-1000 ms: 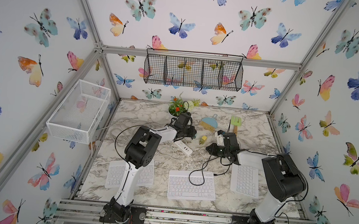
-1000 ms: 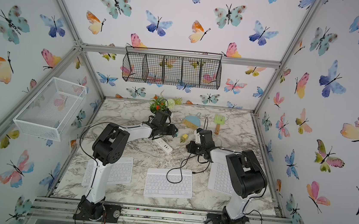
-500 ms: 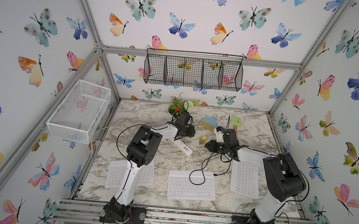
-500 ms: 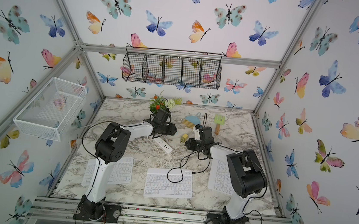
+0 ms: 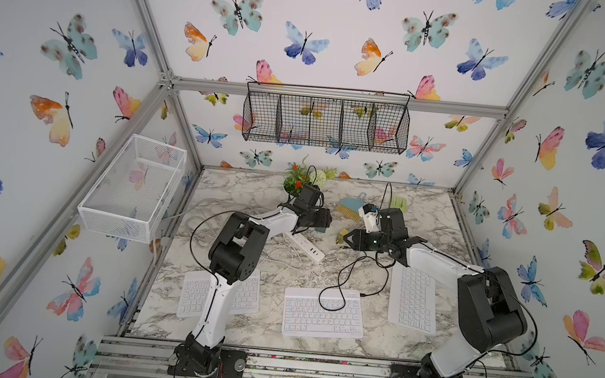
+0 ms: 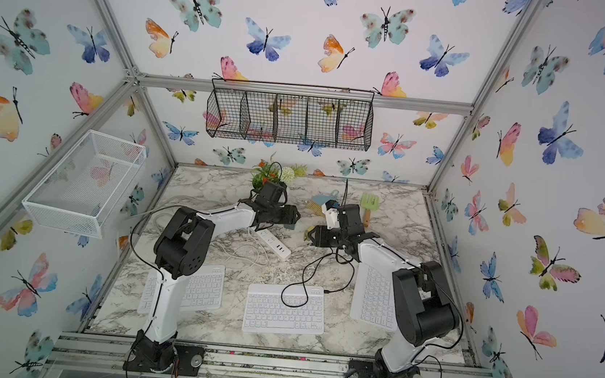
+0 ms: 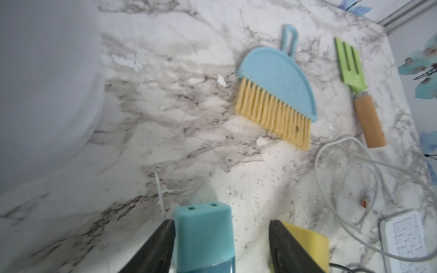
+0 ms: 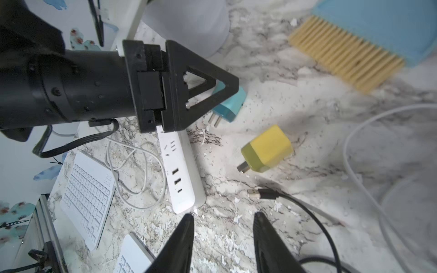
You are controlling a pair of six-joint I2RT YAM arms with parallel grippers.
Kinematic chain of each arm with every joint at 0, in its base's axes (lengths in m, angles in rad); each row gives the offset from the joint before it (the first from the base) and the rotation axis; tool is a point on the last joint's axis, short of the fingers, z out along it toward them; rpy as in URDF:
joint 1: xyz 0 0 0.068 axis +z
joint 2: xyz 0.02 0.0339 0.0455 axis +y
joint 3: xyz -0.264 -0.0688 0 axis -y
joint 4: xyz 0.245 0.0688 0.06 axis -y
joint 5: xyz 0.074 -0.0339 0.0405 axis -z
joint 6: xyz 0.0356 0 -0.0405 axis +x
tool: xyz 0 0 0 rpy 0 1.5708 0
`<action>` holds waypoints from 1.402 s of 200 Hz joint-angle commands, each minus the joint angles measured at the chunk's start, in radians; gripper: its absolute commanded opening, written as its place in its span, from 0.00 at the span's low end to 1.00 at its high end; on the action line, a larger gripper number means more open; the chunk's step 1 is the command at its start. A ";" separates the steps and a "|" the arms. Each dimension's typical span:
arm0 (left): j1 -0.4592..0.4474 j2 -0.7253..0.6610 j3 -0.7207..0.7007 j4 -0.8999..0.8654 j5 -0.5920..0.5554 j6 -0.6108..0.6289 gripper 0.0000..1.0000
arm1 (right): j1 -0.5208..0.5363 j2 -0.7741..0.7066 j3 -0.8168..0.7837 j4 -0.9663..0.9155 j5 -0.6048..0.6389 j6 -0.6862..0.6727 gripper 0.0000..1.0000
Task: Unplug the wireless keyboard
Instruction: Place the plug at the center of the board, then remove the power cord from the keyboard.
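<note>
site: marble table (image 5: 240,191), three white keyboards along its front edge.
middle keyboard (image 5: 323,315): the task's thing. It lies flat at front centre, between the left keyboard (image 5: 245,296) and the right keyboard (image 5: 413,301), apart from both.
black cable (image 5: 340,273): loops over the middle keyboard's back rows, then runs back across the marble. Its small end sits at the keyboard's back right corner, too small to tell whether it is seated.
USB plug (image 8: 254,193): the cable's large end, loose on the marble just beside the yellow charger (image 8: 267,149), not touching it.
yellow charger: on its side, metal prongs showing.
left gripper (image 7: 220,223): released, fingers spread either side of the teal adapter (image 7: 203,234). One finger touches it, the other stands clear.
teal adapter: prongs bare in the right wrist view, clear of the power strip (image 8: 179,170).
right gripper (image 8: 223,215): released, fingers spread over bare marble, near the strip's end and the USB plug, touching neither.
power strip: flat and slanted, just in front of the left gripper in both top views. A white cord (image 5: 279,259) is coiled beside it.
back of table: brush (image 7: 276,87), green fork (image 7: 350,61), plant (image 5: 296,180).
</note>
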 commanded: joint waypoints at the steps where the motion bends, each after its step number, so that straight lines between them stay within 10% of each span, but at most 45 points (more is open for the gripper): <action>1: 0.005 -0.114 0.004 -0.027 0.050 0.017 0.67 | 0.003 -0.057 0.023 -0.128 0.004 -0.206 0.45; 154: -0.096 -0.682 -0.603 -0.059 -0.006 -0.020 0.65 | 0.003 -0.288 -0.152 -0.453 0.022 -1.047 0.48; 280: -0.339 -0.866 -0.888 -0.055 -0.121 -0.167 0.60 | 0.052 -0.142 -0.195 -0.532 0.204 -1.139 0.46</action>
